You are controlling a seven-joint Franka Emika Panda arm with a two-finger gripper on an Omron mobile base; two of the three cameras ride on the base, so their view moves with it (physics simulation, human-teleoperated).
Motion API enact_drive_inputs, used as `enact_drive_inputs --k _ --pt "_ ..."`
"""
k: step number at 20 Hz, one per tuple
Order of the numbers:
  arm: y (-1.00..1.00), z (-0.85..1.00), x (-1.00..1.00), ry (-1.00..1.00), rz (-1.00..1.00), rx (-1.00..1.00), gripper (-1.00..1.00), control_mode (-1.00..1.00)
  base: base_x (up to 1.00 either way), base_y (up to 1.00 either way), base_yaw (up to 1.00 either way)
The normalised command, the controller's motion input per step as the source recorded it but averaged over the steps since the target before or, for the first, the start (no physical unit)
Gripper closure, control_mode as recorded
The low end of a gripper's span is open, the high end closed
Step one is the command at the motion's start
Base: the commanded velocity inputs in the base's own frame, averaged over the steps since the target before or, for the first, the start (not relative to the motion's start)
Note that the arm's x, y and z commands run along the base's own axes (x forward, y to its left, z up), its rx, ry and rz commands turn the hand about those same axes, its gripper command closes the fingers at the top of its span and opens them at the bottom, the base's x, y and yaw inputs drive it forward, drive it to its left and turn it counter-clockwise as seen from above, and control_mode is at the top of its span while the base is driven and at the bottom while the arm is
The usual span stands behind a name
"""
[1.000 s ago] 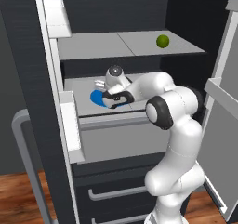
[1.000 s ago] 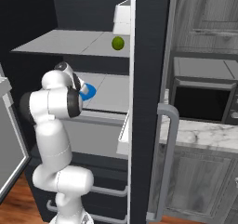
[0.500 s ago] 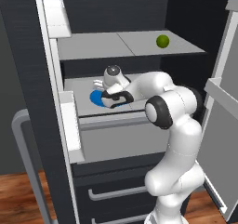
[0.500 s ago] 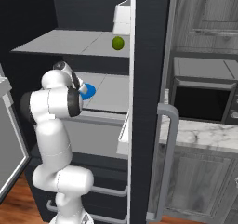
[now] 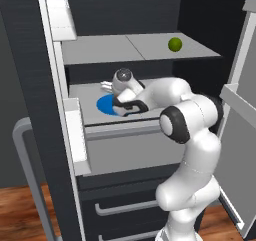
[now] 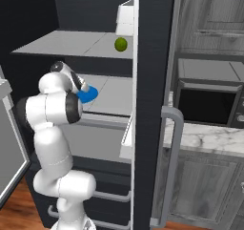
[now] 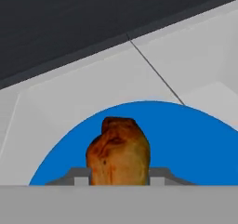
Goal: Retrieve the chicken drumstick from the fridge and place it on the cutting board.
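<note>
Item: chicken drumstick [image 7: 119,152], clamped in my gripper [image 7: 119,181] over the blue plate [image 7: 195,144], middle shelf [image 5: 145,92] of the fridge [image 5: 30,60].

Through the hand camera I see the orange-brown piece at 6 o'clock, a finger pressed against each of its sides, the plate spreading behind it from 9 to 3 o'clock. In my left base camera the arm reaches in to the plate [image 5: 106,105]; a green round fruit [image 5: 174,44] sits on the upper shelf at 1 o'clock.

One drumstick [image 7: 118,153], one blue plate [image 7: 195,144], one green fruit [image 5: 174,44], one fridge [image 5: 145,47], one microwave [image 6: 209,102].
</note>
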Motion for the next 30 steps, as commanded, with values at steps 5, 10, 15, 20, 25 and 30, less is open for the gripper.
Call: enact_drive_inputs --k 5,10,15,20,25,30 --pt "0.0 0.74 -0.92 -0.37 0.0 0.0 1.0 -1.0 0.0 0.0 0.0" --pt "-0.02 0.96 -1.0 -0.05 0.0 0.01 1.0 -1.0 0.0 0.0 0.0" --pt "-0.24 1.0 -1.0 0.05 0.0 0.02 1.0 -1.0 0.0 0.0 0.0" --pt "-0.6 1.0 -1.0 0.17 0.0 0.09 1.0 -1.0 0.0 0.0 0.0" --pt "-0.69 0.92 -1.0 0.23 0.0 0.05 1.0 -1.0 0.0 0.0 0.0" --pt "-0.61 0.53 -1.0 0.21 0.0 0.01 1.0 -1.0 0.0 0.0 0.0"
